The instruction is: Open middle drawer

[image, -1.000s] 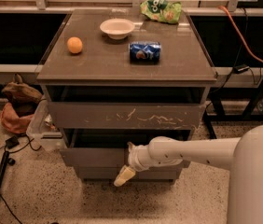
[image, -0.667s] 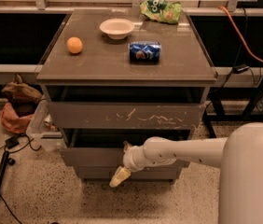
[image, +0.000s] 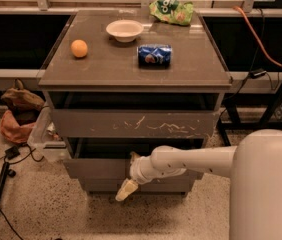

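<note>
Fingers point(image: 126, 188) wide open, folks, with nothing between them! The gripper point(image: 121, 194) hangs low at the front of the cabinet, tip angled down and to the left, just under the lower edge of the middle drawer point(image: 96, 168). That plain grey front sits right below the scratched top front point(image: 131, 124), with a dark band of shadow between the two. The white arm point(image: 191, 161) reaches in from the right, crossing the right half of the middle drawer. Up on the cabinet top point(image: 106, 74): an orange point(image: 79, 48) on the left, a white bowl point(image: 125, 30) at the back, a blue can point(image: 154, 55) lying on its side, and a green snack bag point(image: 172, 10) on the far edge.
</note>
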`<state>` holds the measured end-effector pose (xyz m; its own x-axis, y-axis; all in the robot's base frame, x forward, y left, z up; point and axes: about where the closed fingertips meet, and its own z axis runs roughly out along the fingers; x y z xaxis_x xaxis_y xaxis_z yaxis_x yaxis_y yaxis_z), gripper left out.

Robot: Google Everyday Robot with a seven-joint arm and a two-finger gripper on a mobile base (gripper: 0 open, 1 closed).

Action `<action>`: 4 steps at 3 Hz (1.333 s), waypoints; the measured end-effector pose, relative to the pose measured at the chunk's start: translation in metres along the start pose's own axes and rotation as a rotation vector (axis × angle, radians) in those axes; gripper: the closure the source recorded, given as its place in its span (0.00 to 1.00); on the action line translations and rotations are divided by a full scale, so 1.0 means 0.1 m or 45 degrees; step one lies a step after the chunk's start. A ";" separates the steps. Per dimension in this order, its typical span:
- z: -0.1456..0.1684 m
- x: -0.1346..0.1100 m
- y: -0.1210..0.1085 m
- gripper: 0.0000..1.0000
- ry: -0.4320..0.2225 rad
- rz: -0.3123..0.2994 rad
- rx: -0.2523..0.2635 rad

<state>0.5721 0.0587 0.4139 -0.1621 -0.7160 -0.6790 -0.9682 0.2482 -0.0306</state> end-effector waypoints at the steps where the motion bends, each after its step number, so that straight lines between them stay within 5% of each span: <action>1: -0.02 -0.02 0.00 0.00 0.000 0.000 0.000; 4: 0.04 -0.06 -0.03 0.00 0.000 0.010 -0.007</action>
<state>0.5763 0.0650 0.4157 -0.1700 -0.7141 -0.6791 -0.9679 0.2505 -0.0210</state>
